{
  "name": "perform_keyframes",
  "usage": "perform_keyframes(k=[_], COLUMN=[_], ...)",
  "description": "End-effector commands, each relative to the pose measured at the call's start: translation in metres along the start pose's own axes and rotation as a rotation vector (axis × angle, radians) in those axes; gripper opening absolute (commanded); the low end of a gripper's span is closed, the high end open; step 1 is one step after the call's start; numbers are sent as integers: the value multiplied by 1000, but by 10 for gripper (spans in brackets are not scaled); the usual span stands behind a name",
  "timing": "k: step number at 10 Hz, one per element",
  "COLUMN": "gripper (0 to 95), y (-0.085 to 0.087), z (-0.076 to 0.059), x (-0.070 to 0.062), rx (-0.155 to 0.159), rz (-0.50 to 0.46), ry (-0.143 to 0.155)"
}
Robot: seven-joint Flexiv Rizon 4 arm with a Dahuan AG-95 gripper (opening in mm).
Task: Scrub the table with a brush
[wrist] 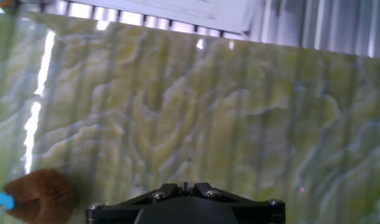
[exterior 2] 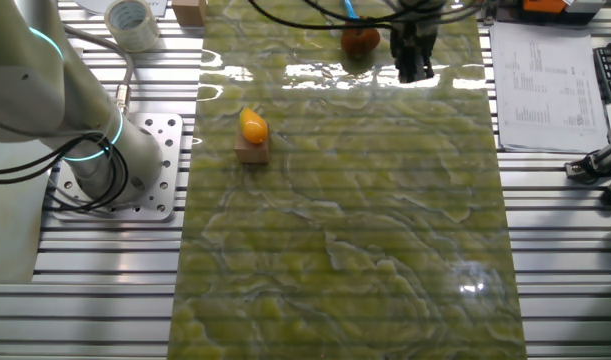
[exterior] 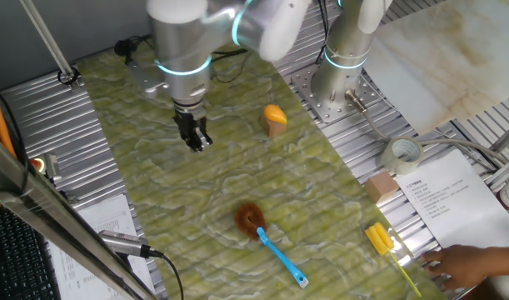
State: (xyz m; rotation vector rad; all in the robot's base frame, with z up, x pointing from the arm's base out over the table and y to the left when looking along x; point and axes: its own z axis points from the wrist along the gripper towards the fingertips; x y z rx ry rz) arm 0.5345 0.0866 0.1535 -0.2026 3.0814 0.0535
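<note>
My tool (exterior: 193, 138) hangs clenched and empty over the worktop (exterior: 154, 192), upper left of the fixed view; the brush (exterior: 262, 232) lies lower centre, well apart.

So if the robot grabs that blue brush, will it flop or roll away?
Probably not floppy: the brush has a slim, straight plastic-looking handle. It likely feels light. The round bristle tuft lies on the table, so it might pivot if pushed rather than roll far.

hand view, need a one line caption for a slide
Looking down the hand at the green-yellow marbled table, with the brush bristles at lower left.
</note>
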Motion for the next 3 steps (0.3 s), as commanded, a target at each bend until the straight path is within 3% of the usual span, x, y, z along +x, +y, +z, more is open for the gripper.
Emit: perform_keyframes(k=[1,3], gripper=[0,0], y=[-15,-29], z=[-5,-9], x=[0,-1], rx=[-6,-10], rz=[-42,-65], ry=[6,22])
